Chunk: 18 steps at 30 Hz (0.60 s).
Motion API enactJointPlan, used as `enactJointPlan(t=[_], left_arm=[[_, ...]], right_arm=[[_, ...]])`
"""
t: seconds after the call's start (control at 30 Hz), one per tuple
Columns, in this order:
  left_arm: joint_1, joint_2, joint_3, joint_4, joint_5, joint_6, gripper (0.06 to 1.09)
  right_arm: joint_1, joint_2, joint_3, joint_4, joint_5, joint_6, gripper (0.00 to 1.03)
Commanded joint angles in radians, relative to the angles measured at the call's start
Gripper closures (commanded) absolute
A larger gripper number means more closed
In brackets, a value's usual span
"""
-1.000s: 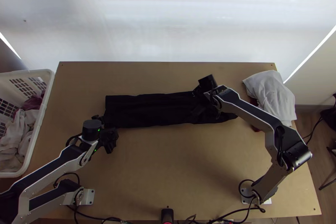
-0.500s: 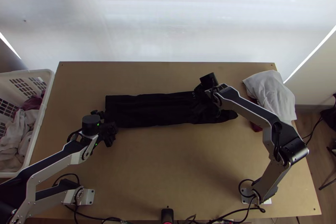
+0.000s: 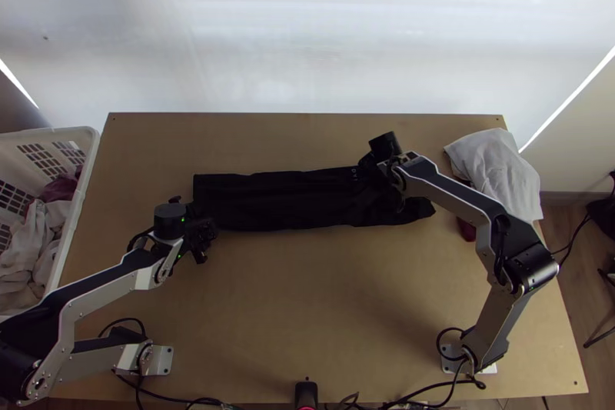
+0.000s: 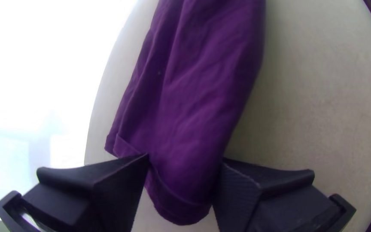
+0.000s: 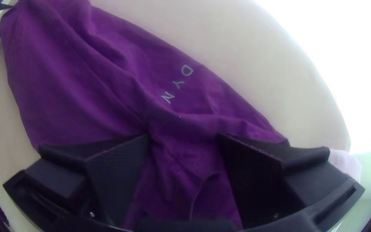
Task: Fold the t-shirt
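Your left gripper has its two fingers well apart, with one narrow end of the dark shirt lying in the gap between them; they aren't clamped together on it. Your right gripper is over the shirt nearer its other end, its fingers spread too, with rumpled cloth showing between them and no pinch closed on it; whether those fingers touch the cloth, you can't tell. Around that gripper you can see the shirt creased and gathered, with pale letters printed near one long edge. Taken whole, the shirt lies across the middle of the table as a long narrow strip, fairly smooth and straight-edged toward your left gripper and more wrinkled toward the right one. Your left arm reaches up from the lower left, your right arm bends in from the lower right. Past the shirt's far right end, you have a heap of white cloth at the table's right side, with a bit of dark red cloth next to it. Over on the left stands a white basket with crumpled clothes inside.
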Motion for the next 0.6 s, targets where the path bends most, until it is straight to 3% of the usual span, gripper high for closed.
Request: enactJointPlan(t=[0.0, 0.07, 0.17, 0.57], left_arm=[[0.003, 0.017, 0.024, 0.012, 0.013, 0.002, 0.76], [0.003, 0.022, 0.028, 0.014, 0.013, 0.001, 0.89], [0.003, 0.019, 0.034, 0.014, 0.013, 0.001, 0.98], [-0.086, -0.095, 0.047, 0.009, 0.0, 0.007, 1.0]], right_arm=[[-0.007, -0.018, -0.001, 0.002, -0.045, -0.004, 0.61], [-0.007, -0.021, -0.01, 0.002, -0.065, -0.007, 0.76], [-0.001, -0.022, -0.032, 0.004, -0.082, -0.011, 0.99], [-0.001, -0.036, -0.109, 0.004, -0.109, -0.007, 1.0]])
